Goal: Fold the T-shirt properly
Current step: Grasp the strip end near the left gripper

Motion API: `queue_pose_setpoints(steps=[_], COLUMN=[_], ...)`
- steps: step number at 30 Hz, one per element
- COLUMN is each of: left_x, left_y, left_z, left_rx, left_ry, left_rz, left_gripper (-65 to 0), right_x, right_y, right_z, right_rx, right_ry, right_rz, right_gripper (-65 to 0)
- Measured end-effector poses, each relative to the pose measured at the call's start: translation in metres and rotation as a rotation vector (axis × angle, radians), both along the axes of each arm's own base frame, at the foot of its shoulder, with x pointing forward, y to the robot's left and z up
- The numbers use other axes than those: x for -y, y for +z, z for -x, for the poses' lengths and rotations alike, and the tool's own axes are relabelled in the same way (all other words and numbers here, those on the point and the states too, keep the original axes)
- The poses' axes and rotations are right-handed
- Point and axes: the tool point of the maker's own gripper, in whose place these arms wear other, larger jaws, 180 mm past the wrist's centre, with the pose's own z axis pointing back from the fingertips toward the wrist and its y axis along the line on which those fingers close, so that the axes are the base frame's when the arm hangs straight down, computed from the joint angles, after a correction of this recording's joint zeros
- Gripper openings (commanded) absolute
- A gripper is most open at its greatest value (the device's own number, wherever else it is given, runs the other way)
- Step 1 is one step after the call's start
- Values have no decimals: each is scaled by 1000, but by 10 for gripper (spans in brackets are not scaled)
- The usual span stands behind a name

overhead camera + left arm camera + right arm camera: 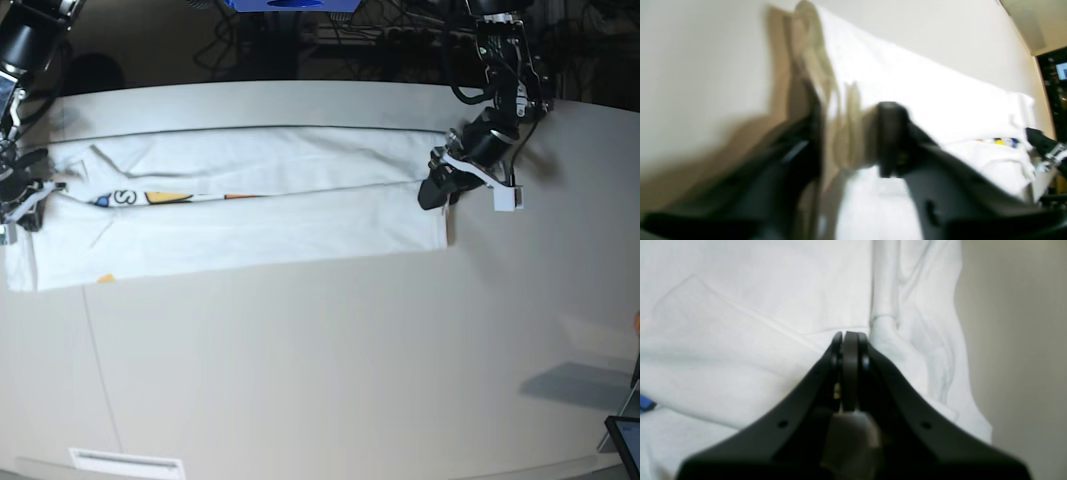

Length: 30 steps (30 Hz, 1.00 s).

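Blurred black fingers (888, 133) fill your left wrist view: the left claw (436, 190) sits at the hem end of the T-shirt (250, 215), jaws narrowing around a ridge of cloth, though you cannot tell if it is gripped. Your right claw (850, 340) is pressed fully together over the collar end, possibly pinching fabric. Both long sides already lie folded inward on the surface (330, 370). Next, secure both ends, then fold lengthwise across.
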Motion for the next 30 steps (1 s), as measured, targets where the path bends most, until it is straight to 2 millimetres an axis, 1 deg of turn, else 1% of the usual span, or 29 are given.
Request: queue_pose_setpoints(steps=[1, 2, 6, 7, 8, 13, 16, 20, 22, 27, 30], left_x=[0, 0, 0, 1, 0, 5, 13, 36, 45, 82, 109], left_y=[-1, -2, -2, 1, 2, 17, 28, 29, 32, 49, 61], left_z=[1, 2, 1, 1, 1, -2, -7, -10, -12, -20, -30], left_rx=[-6, -10, -10, -7, -13, -11, 13, 21, 24, 86, 149], left_ry=[-5, -7, -24, -37, -52, -80, -85, -171, -173, -238, -299], left_rz=[-7, -14, -55, -85, -123, -316, -395, -489, -516, -538, -542], left_gripper=[-590, -608, -620, -626, -648, -650, -650, -650, -650, -650, -650], right_x=[0, 0, 0, 0, 0, 0, 0, 0, 0, 0, 0], right_y=[0, -1, -1, -1, -1, -1, -1, -1, -1, -1, -1], right_z=[0, 0, 0, 0, 0, 0, 1, 1, 1, 1, 1], right_rx=[0, -2, -1, 0, -1, 0, -3, -11, -11, -11, -11], right_ry=[0, -1, -1, -1, -1, -1, -2, -2, -3, -3, -3], right_rz=[0, -1, -1, -2, -1, -2, -5, -2, -2, -2, -2], right_gripper=[-647, -647, -647, -647, -647, -647, -647, -647, -647, -647, -647])
